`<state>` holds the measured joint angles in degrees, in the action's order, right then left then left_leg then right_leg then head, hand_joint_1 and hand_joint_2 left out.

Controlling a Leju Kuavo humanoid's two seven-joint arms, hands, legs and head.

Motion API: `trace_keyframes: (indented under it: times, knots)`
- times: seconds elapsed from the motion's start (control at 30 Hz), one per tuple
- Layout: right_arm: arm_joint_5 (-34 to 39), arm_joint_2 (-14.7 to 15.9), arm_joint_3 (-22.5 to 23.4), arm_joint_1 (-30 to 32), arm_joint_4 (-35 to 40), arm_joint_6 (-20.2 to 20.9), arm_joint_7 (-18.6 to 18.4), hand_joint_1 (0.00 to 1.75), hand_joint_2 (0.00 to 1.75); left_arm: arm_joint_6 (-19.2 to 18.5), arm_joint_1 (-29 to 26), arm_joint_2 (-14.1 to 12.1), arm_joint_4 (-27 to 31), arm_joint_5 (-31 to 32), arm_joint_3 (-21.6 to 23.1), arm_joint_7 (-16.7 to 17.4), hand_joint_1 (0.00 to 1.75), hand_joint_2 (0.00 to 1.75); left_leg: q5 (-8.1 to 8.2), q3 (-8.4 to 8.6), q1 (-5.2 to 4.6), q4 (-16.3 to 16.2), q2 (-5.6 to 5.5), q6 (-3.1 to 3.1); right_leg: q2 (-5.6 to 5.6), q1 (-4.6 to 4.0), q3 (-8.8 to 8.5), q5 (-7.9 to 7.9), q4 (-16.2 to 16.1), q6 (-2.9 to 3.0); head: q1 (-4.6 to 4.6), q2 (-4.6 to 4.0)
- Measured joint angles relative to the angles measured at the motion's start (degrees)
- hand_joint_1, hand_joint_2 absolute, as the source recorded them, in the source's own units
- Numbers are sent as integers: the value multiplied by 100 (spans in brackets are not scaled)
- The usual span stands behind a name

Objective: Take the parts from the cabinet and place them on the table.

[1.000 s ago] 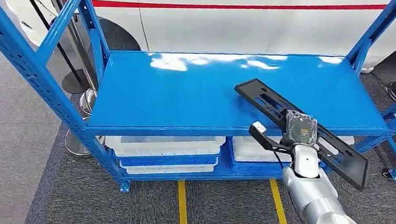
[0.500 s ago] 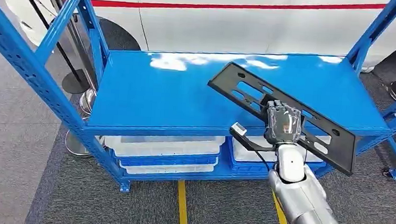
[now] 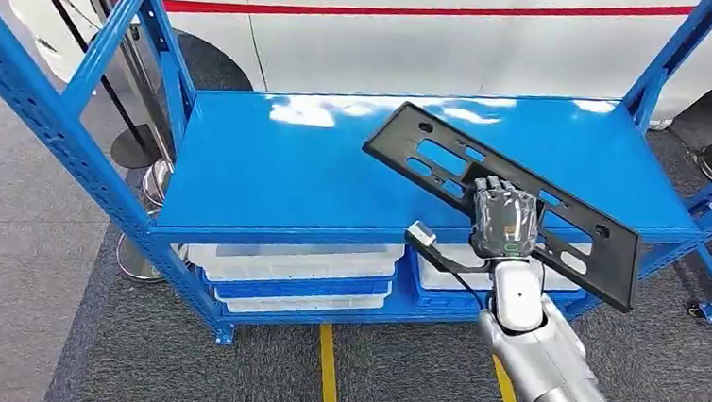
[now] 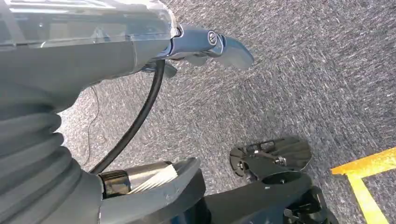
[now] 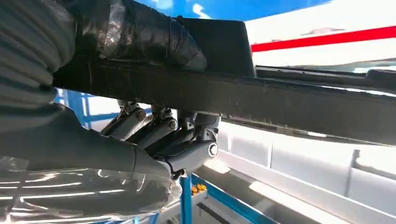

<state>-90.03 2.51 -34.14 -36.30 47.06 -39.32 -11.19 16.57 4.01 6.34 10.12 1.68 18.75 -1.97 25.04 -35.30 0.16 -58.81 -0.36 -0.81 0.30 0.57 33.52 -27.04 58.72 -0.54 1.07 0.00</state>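
Observation:
A long black slotted part [image 3: 431, 154] hangs tilted above the right half of the blue rack's top shelf [image 3: 307, 174]. My right hand [image 3: 504, 221] grips it near its middle, fingers wrapped over its edge. Seen from the right wrist, the thumb [image 5: 140, 32] presses on one face of the part [image 5: 280, 100] and the darker fingers [image 5: 187, 140] curl under the other. The part's lower end sticks out past the shelf's front edge. My left hand [image 4: 187, 46] hangs over grey carpet, holding nothing, its fingers apart.
White trays in blue bins [image 3: 296, 258] sit on the rack's lower shelf. Blue uprights [image 3: 55, 114] frame both sides. A white car with a red stripe [image 3: 393, 19] stands behind. Yellow floor lines [image 3: 326, 369] and a stanchion base [image 3: 133, 152] lie nearby.
My right hand has carried the black part leftward and farther over the top shelf; more of the part now lies above the shelf.

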Motion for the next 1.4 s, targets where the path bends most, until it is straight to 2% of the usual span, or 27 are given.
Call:
trace_keyframes:
  times: [0.1, 0.33, 0.93, 0.97, 1.0, 1.07, 1.1, 1.13, 1.17, 1.23, 1.27, 1.3, 1.33, 1.37, 1.4]
  knots:
    - [0, 70, -221, -3, 160, 0, -158, 175, 175, 0, -1, 0, 0, 0, -11, -24, 0, 175, 0, 0, 0, 0, 0, 0, -1, 0, 0, 0, 0, 0, 0, 0]
    - [0, 131, -411, -6, 275, 0, -171, 175, 175, -28, -3, 0, 0, 15, -17, -37, 0, 175, 0, 0, 0, 0, 0, 0, -1, 0, -2, 0, 1, 0, 0, 0]
    - [0, 133, -465, -3, 304, 0, -116, 175, 175, -50, -1, 0, 0, 35, -17, 13, 0, 175, 0, 0, 0, 0, 0, 0, -1, 0, -1, 0, 1, 0, 0, 0]
    - [0, 133, -465, -3, 304, 2, -116, 175, 175, -50, -1, -2, 0, 37, -17, 13, 0, 175, 6, -7, -5, -9, -1, -5, -1, 5, -5, 4, -10, -5, 0, 0]
    - [0, 131, -472, -5, 304, 0, -110, 175, 175, -59, 0, -2, 0, 52, -17, 18, 0, 175, 23, -14, -33, -31, -7, -64, -7, 47, -11, 14, -34, -45, 6, 0]
    - [0, 131, -476, -6, 304, 0, -95, 175, 175, -87, -1, -2, 0, 57, -17, 24, 0, 175, -22, 2, -33, -7, -6, -108, -2, 36, -35, 46, -68, -83, 4, 0]
    - [0, 131, -476, -9, 306, 0, -86, 175, 175, -100, 1, 4, 0, 63, -17, 31, 0, 175, -86, 56, 44, 125, 9, -139, 2, -6, -44, 18, -54, -99, 0, 0]
    - [0, 135, -478, -9, 306, 0, -79, 175, 175, -103, 5, 9, 0, 70, -17, 35, 0, 175, -121, 84, 48, 176, 31, -148, -2, 15, -13, -100, 30, -103, 0, 0]
    - [0, 140, -478, -24, 306, 0, -68, 175, 175, -103, 14, 9, 0, 70, -17, 37, 0, 175, -141, 80, 55, 192, 38, -179, -4, 17, 95, -327, 295, -104, -9, 0]
    - [0, 142, -481, -18, 304, -4, -64, 175, 175, -105, 15, 13, 0, 70, -17, 55, 0, 175, -142, 59, 57, 185, 48, -179, -7, 52, 478, -813, 1233, -148, -2, 0]
    - [-2, 142, -491, -5, 304, -4, -53, 175, 175, -107, 14, 13, 0, 70, -17, 63, 0, 175, -142, 50, 58, 180, 49, -178, -8, 78, 613, -909, 1564, -178, -4, 0]
    - [-2, 142, -496, 4, 301, -4, -53, 175, 175, -107, 13, 13, 0, 70, -17, 70, 0, 175, -147, 42, 66, 173, 49, -171, -12, 108, 639, -862, 1658, -208, -4, 0]
    - [0, 153, -505, 4, 295, -2, -53, 175, 175, -109, 10, 13, 0, 70, -17, 77, 0, 175, -149, 27, 84, 154, 46, -154, -17, 146, 539, -683, 1471, -237, -5, 0]
    - [0, 153, -507, 0, 295, -4, -53, 175, 175, -111, 10, 15, 0, 70, -17, 81, 0, 175, -141, 14, 114, 122, 42, -128, -24, 179, 329, -449, 1085, -270, -2, 0]
    - [-2, 153, -507, -8, 295, -2, -44, 175, 175, -114, 12, 15, 0, 68, -17, 81, 0, 175, -121, -10, 152, 68, 38, -70, -34, 214, 41, -196, 540, -312, -4, 0]
